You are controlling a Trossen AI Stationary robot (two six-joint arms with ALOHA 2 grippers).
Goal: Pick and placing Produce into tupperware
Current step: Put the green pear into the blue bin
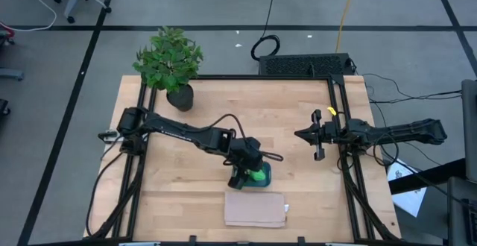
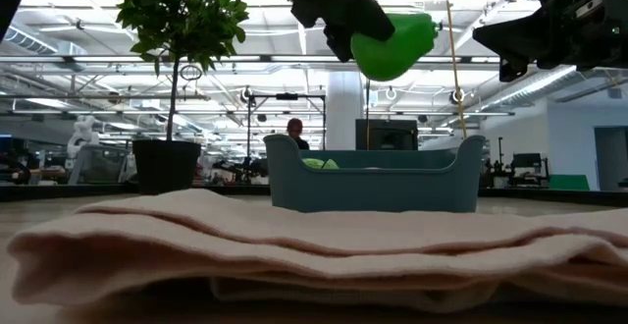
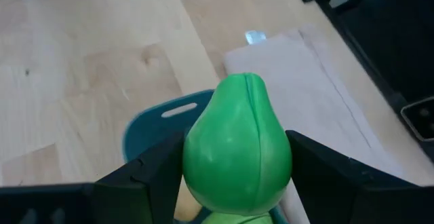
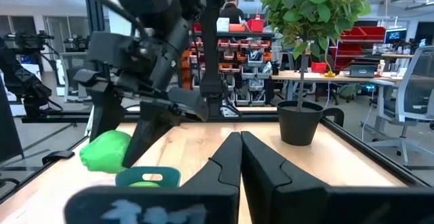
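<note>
- The left gripper (image 1: 253, 173) hangs over the near middle of the tabletop, its two dark fingers (image 3: 152, 176) pinching a bright green, pear-shaped plastic piece of produce (image 3: 237, 149) from either side; a moulded seam runs down the pear's smooth, glossy skin.
- In the low view the pear (image 2: 392, 44) is held clear above the small shallow teal-blue rectangular plastic container with rounded corners (image 2: 378, 182), not touching it.
- A lighter lime-green piece (image 2: 319, 164) already lies inside the container, just showing above its rim; the left wrist view shows it right under the held pear.
- The container has a slot handle in its end wall (image 3: 178, 110) and raised ends.
- The right gripper (image 1: 302, 135) hovers over the right side of the tabletop, well apart from the container, its fingers pressed together and holding nothing.
- A flat beige folded cloth (image 1: 256, 209), soft and thick at its folds, lies just near of the container, at the tabletop's near edge.
- A leafy green plant in a round black pot (image 1: 173, 63) stands at the far left corner.
- The tabletop (image 1: 223, 104) is pale wood with visible grain, framed by black rails.
- Beyond it lies grey floor with cables and black tape lines; the low view shows a bright workshop with shelving, desks and a person far behind the container.
</note>
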